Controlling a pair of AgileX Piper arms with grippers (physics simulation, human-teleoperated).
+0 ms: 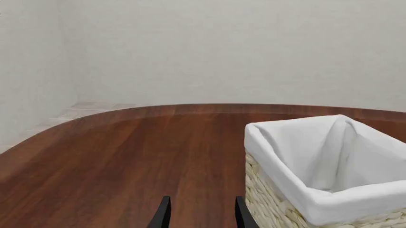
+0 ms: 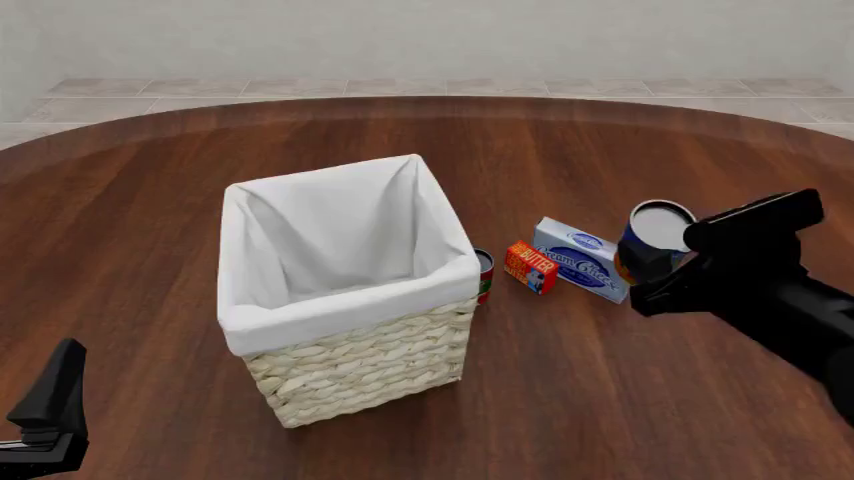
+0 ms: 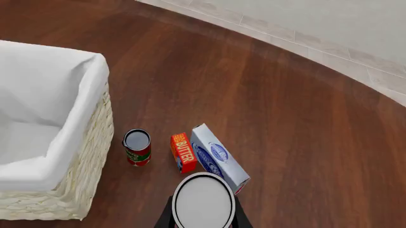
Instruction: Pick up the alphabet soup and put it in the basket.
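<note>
The alphabet soup (image 2: 658, 232) is a small can with a blue label and a pale top, and my right gripper (image 2: 654, 268) is shut on it. It hangs above the table, right of the boxes. In the right wrist view its round top (image 3: 204, 199) fills the space between the black fingers (image 3: 166, 217). The basket (image 2: 374, 365), woven cream wicker with a white cloth lining, stands left of centre, well apart from the can. My left gripper (image 1: 201, 216) is open and holds nothing; it sits low at the near left, beside the basket (image 1: 273, 164).
A red-and-green can (image 2: 483, 275) stands right against the basket's right side. An orange-red box (image 2: 530, 266) and a blue-and-white box (image 2: 581, 259) lie between it and the held can. The round wooden table's far edge curves along a tiled floor.
</note>
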